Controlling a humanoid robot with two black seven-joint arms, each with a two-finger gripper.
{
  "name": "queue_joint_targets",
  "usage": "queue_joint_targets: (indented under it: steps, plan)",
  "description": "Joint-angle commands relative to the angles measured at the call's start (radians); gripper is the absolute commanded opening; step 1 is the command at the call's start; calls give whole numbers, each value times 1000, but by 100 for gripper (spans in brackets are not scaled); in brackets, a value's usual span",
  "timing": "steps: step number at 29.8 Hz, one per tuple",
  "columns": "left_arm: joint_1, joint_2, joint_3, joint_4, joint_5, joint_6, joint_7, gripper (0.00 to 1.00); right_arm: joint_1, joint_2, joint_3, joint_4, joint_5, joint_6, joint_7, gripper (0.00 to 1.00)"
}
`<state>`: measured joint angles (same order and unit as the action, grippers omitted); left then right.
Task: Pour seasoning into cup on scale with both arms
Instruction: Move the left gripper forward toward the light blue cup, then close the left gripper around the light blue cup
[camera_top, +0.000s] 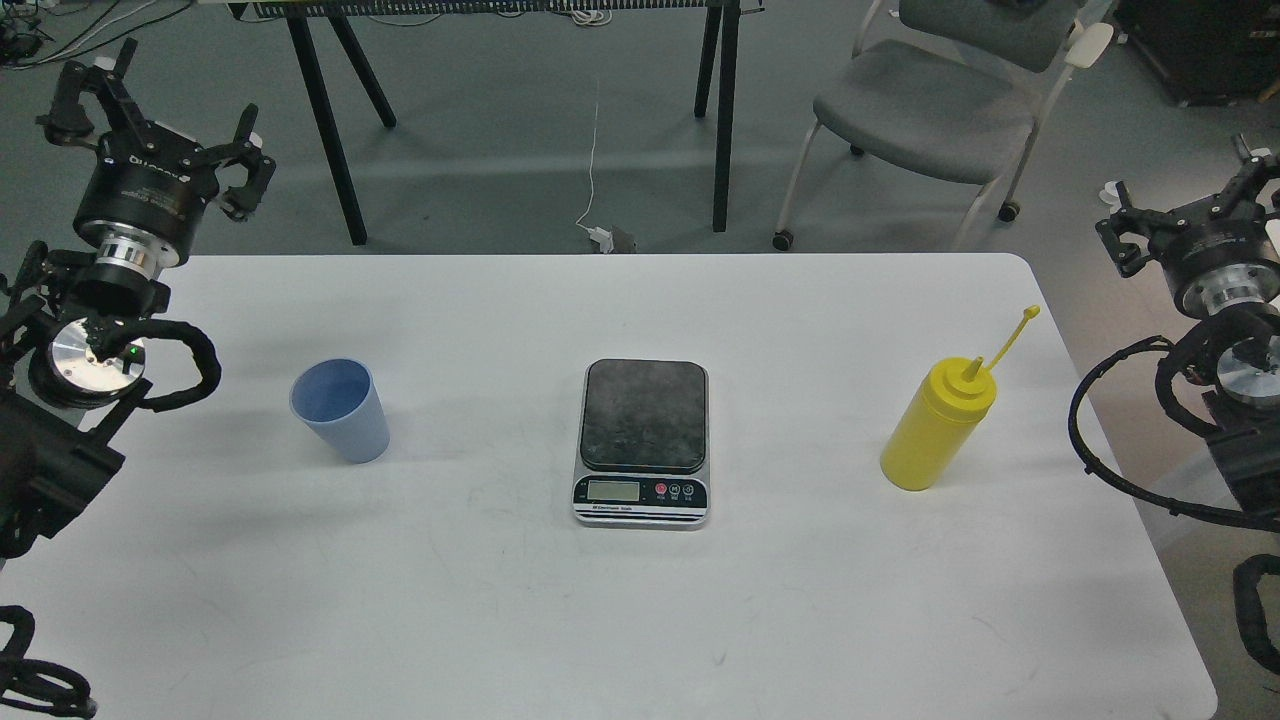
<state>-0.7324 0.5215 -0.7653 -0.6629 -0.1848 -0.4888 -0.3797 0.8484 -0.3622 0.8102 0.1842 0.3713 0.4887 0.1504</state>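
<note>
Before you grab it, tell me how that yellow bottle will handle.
The yellow bottle stands tall on a narrow base, so a high nudge would probably tip it, and its round body could then roll. It looks like soft plastic, so a firm squeeze may dent it or push contents out the nozzle. The thin cap strap sticking up looks floppy and could snag.

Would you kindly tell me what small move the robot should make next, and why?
Probably lower the open left gripper toward the blue cup. The cup stands on the table left of the scale, whose plate is bare, and the yellow bottle is untouched, so the cup likely goes first.
</note>
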Motion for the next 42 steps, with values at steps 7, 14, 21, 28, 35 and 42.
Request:
queue_joint_targets:
  steps: [7,14,21,28,35,42]
  plan:
    - [1,9,-5,-12,-8,0,-1,100,18,17,-20,12,-2,0,1,100]
    - [19,26,-3,-12,-5,0,-2,100,-80,-190,-3,308,3,0,-2,100]
    - [19,18,15,-15,7,0,5,100,-294,-359,62,658,12,0,8,100]
    - [-4,66,127,-73,318,0,5,99,-540,-371,248,788,34,0,11,100]
    - [-1,213,127,-245,1032,0,-8,99,-549,-307,283,788,34,0,11,100]
    - [7,252,132,-316,1694,121,-39,98,-542,-284,291,788,34,0,11,100]
